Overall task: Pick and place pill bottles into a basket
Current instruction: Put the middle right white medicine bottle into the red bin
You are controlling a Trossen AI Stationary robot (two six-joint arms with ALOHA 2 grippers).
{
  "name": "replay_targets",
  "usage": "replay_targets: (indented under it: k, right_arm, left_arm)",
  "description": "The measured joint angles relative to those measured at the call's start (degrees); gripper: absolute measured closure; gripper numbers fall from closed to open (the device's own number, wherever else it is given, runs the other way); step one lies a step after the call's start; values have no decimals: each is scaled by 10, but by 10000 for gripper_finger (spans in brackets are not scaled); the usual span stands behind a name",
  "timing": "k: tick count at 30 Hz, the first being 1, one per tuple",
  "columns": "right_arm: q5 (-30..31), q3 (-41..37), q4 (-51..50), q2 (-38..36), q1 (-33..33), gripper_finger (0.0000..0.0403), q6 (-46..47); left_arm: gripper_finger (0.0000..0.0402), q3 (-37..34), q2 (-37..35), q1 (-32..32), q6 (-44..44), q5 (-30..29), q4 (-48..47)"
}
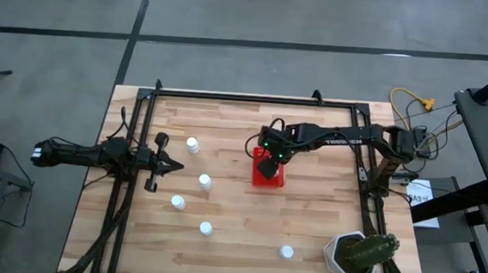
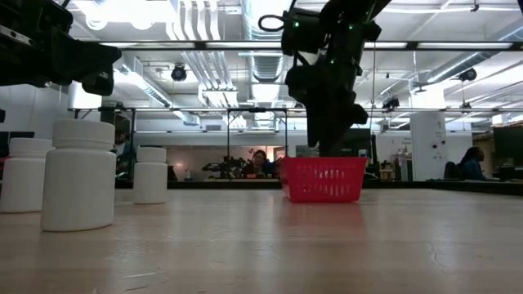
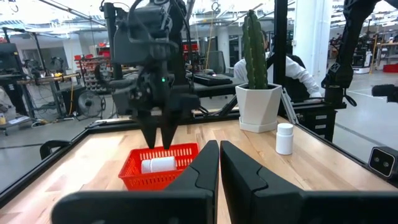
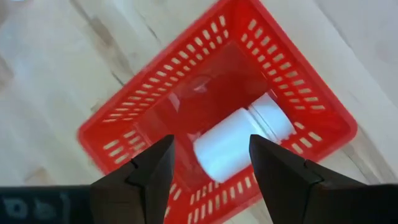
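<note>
Red basket lies right under my right jaws, spread and empty, one pill bottle on its side inside; lift straight up, clear the rim, then head for the five bottles on the bench; left jaws pressed together, idle.

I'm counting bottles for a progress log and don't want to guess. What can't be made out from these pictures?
- High view: the right claw covers the red basket, hiding its contents.
- Right wrist view: one pill bottle lies in the basket; the claw's fingers cover part of the floor.
- Low view: only three standing bottles show; the rest are outside the frame.
- All views: no bottle labels show.
</note>
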Motion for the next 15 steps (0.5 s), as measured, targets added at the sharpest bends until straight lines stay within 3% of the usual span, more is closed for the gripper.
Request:
replay_targets:
  k: [15]
  right_arm:
    - [-24,72,-63,124,-2,204,55]
  left_arm:
    - [401,0,0,0,0,0,2]
